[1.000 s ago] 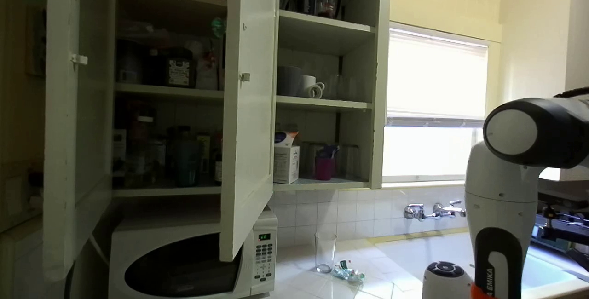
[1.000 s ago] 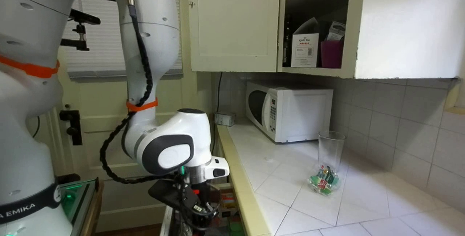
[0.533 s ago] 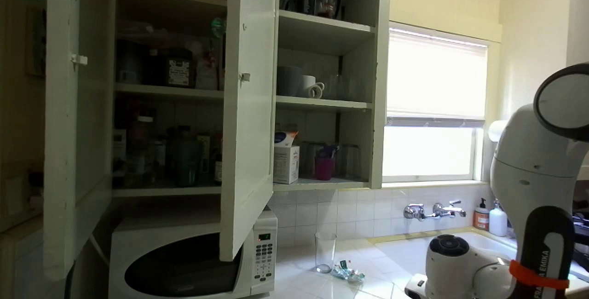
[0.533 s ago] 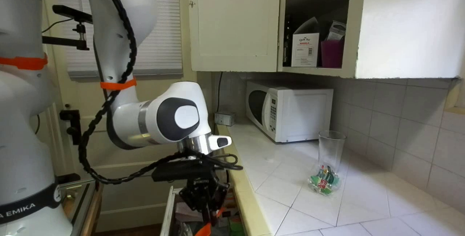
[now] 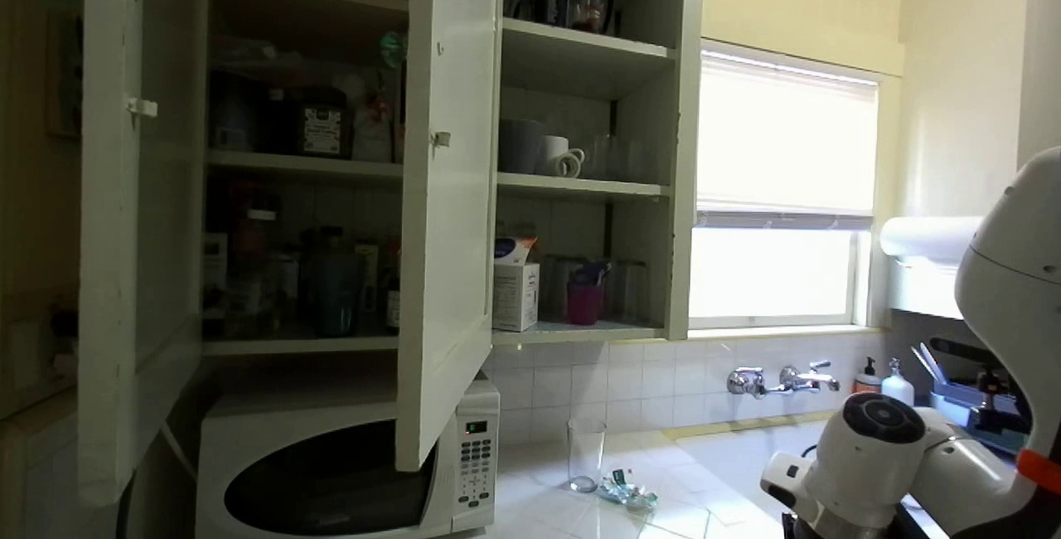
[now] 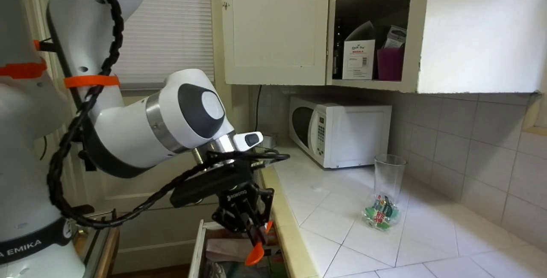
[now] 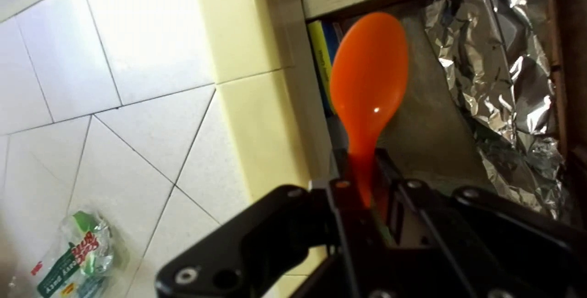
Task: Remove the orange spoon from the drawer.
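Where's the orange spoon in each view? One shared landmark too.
Wrist view: orange spoon right of centre, mostly in the upper half.
In an exterior view: orange spoon near the bottom, just left of centre.
In an exterior view: not in it; orange at right is an arm band.
Shared landmark: plastic wrapper, lower left in the wrist view, right of centre in both exterior views.

Drawer (image 6: 197, 249) runs off lower edge in an exterior view. Orange spoon (image 7: 369, 71): fingers (image 7: 344, 200) cover part of handle. Jar (image 5: 322, 124): label illegible.

The spoon (image 7: 369, 66) looks like smooth, glossy plastic.
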`<move>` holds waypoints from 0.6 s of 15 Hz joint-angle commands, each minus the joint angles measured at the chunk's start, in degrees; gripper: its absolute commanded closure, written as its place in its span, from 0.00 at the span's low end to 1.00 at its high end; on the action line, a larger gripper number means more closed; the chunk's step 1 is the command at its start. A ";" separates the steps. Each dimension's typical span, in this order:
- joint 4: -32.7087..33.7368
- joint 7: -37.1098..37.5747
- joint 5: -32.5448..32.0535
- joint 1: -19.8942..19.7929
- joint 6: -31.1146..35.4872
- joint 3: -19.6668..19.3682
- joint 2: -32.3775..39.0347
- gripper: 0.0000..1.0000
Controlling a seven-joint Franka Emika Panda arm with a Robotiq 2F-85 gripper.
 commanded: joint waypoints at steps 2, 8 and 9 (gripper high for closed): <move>-0.29 3.11 3.28 -3.93 7.73 -4.44 3.00 0.96; -0.33 2.82 4.68 -4.12 6.47 -4.66 3.50 0.96; 0.49 4.29 7.04 -3.83 8.14 -4.30 5.29 0.96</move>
